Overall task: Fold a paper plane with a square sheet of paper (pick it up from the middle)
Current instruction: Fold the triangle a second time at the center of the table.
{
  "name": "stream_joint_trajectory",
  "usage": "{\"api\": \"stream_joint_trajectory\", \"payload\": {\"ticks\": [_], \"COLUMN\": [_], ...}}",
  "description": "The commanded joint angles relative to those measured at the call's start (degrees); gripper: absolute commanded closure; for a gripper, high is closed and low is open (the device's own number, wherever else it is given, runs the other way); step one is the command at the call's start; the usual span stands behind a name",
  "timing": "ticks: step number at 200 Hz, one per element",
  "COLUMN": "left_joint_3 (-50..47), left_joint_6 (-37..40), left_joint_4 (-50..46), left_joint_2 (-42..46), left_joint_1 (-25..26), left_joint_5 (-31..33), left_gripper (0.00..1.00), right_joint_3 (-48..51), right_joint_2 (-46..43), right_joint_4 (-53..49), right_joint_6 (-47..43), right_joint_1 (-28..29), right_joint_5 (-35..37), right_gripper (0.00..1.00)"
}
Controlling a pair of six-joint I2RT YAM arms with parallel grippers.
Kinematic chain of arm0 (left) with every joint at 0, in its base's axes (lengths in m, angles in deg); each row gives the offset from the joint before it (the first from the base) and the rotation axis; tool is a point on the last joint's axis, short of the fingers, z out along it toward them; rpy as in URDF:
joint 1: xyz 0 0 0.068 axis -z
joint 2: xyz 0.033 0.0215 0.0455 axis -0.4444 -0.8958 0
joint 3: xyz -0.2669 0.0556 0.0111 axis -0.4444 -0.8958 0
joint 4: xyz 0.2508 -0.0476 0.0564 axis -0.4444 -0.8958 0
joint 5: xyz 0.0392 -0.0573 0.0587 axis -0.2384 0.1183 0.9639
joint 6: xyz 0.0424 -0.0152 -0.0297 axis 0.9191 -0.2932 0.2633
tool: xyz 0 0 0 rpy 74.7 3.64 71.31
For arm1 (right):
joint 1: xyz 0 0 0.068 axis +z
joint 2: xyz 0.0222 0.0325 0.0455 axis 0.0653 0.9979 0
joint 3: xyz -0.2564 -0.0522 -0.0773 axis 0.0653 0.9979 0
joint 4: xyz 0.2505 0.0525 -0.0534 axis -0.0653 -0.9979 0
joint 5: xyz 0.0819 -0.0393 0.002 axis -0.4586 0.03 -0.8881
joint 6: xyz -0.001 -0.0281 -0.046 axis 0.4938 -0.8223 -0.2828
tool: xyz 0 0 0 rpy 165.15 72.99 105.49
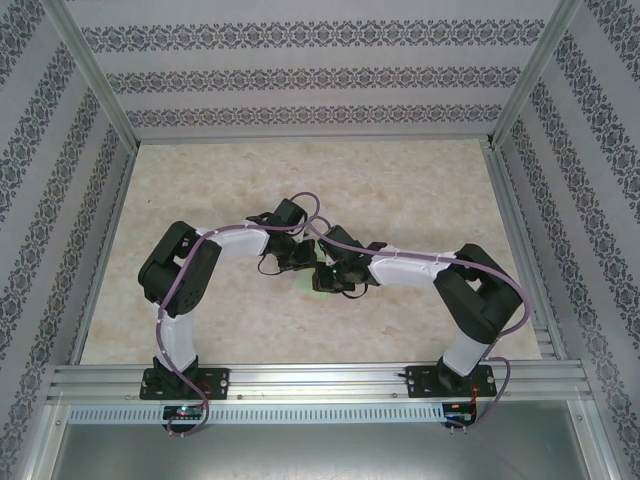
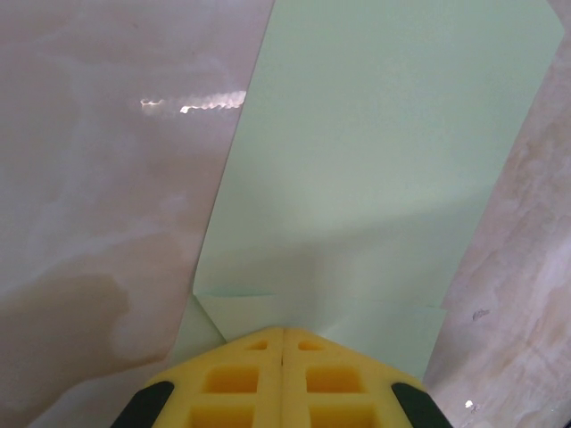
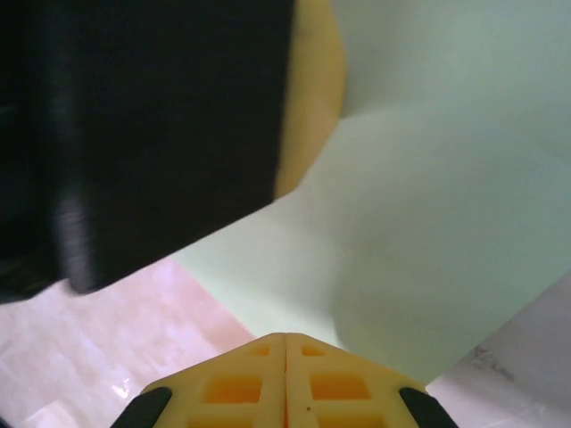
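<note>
**Two pinches, one fold: keeping the sheet even**

Both pincers were closed on the pale green square sheet of paper [image 2: 375, 160], which lay near the middle of the bench [image 2: 89, 178], between the two arms. The left pincer [image 2: 284, 332] nipped its near edge, where a small fold showed. The right pincer [image 3: 285, 339] appeared to grip another edge, with the left arm [image 3: 134, 134] dark and blurred just beside it. We judged a fold was under way. To do it well, we needed matched edges, gentle even tension, and no twist that might tear thin paper.
</note>
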Motion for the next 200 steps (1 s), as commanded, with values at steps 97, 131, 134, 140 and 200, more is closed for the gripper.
{"api": "stream_joint_trajectory", "payload": {"ticks": [97, 131, 134, 140, 200], "left_joint_3": [-3.18, -2.93, -2.92, -2.96, -2.8], "left_joint_6": [-1.16, -1.09, -1.12, -1.05, -1.03], "left_joint_4": [-4.19, -4.19, -4.14, -4.19, -4.0], "left_joint_2": [-5.89, -5.81, -5.85, -5.72, -5.63], "left_joint_1": [1.16, 1.12, 1.11, 1.13, 1.16], "left_joint_5": [5.3, 4.98, 4.94, 4.95, 3.9], "left_gripper": [0.97, 0.97, 0.97, 0.97, 0.97], "right_joint_3": [10.49, 7.73, 7.44, 6.75, 2.06], "right_joint_2": [-4.42, -8.03, -8.23, -8.58, -2.46], "right_joint_4": [-0.06, -0.65, -0.43, -0.07, 2.44], "right_joint_6": [0.46, -0.36, -0.36, -0.1, 1.11], "right_joint_1": [0.56, -0.52, -0.64, -0.8, -1.21], "right_joint_5": [-2.89, -0.6, -0.3, 0.31, 0.69], "right_gripper": [0.93, 0.93, 0.93, 0.93, 0.93]}}
